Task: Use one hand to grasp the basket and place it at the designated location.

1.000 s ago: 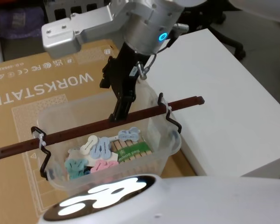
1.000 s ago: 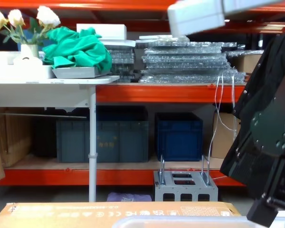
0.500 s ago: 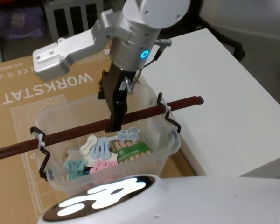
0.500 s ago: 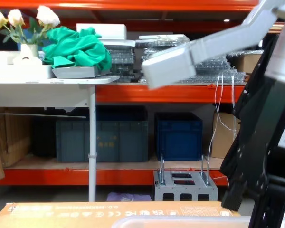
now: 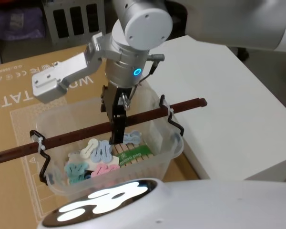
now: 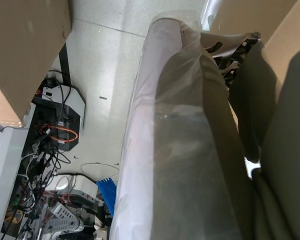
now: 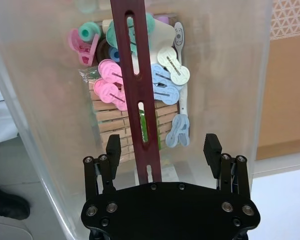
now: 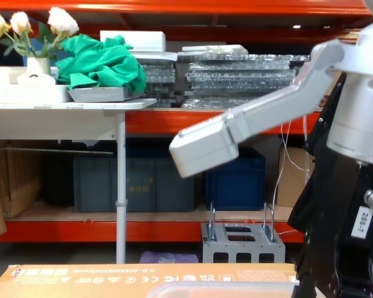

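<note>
Right gripper (image 7: 162,150): one, black, pointing down into the basket (image 5: 162,160) from above. Its two fingers (image 7: 113,150) stand wide apart, one on either side of the bar (image 7: 140,85), with a gap between each finger and the bar; nothing is held.

Bar: one, dark brown, slotted, lying across the basket's top from left to right and sticking out past both ends.

Wire hooks: two, black, one at the left end (image 5: 41,160) and one at the right end (image 5: 174,121), each hanging from the bar over the rim.

Basket: one, translucent plastic, resting on the cardboard sheet (image 5: 19,95) close in front of the robot, just left of the white table (image 5: 229,95).

Contents: bone-shaped clips (image 7: 172,62) in pink, blue, cream and teal, several, heaped so the count cannot be told; one pack of wooden pegs (image 7: 112,120) beneath them.

Surface: flat brown cardboard with large printed lettering.

Room, seen from the chest camera:
- One orange shelving rack (image 8: 155,121).
- Two dark blue crates (image 8: 133,183) on its lower shelf.
- One grey metal block (image 8: 242,245) with two loop handles on the floor.
- One far white table (image 8: 56,110) bearing a vase of flowers (image 8: 25,31) and a green cloth (image 8: 102,62).
- Stacked clear trays (image 8: 248,77) on the upper shelf.
</note>
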{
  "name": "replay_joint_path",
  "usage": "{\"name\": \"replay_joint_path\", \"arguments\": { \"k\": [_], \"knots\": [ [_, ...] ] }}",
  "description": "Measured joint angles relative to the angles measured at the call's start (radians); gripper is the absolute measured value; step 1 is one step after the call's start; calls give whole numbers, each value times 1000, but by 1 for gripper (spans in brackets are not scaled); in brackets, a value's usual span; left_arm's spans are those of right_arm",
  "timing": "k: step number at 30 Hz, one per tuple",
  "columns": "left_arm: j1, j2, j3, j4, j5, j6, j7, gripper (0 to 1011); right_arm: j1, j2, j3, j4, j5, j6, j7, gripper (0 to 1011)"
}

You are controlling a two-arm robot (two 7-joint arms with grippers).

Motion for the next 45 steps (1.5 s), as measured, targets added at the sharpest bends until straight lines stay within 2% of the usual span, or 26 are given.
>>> {"name": "replay_joint_path", "arguments": {
  "k": [17, 27, 33, 36, 37, 39, 41, 45],
  "knots": [
    [0, 0, 0, 0, 0, 0, 0, 0, -10, -27, -53, 13, -42, 17, -10, 1001],
    [0, 0, 0, 0, 0, 0, 0, 0, -13, -33, -64, 18, -55, 20, -15, 1001],
    [0, 0, 0, 0, 0, 0, 0, 0, -13, -34, -64, 23, -51, 19, -17, 880],
    [0, 0, 0, 0, 0, 0, 0, 0, -12, -33, -62, 25, -46, 16, -19, 772],
    [0, 0, 0, 0, 0, 0, 0, 0, -12, -33, -62, 25, -46, 16, -19, 772],
    [0, 0, 0, 0, 0, 0, 0, 0, -11, -30, -61, 25, -44, 15, -20, 674],
    [0, 0, 0, 0, 0, 0, 0, 0, -11, -29, -61, 25, -43, 14, -20, 642],
    [0, 0, 0, 0, 0, 0, 0, 0, -11, -27, -59, 25, -42, 14, -22, 497]
  ]
}}
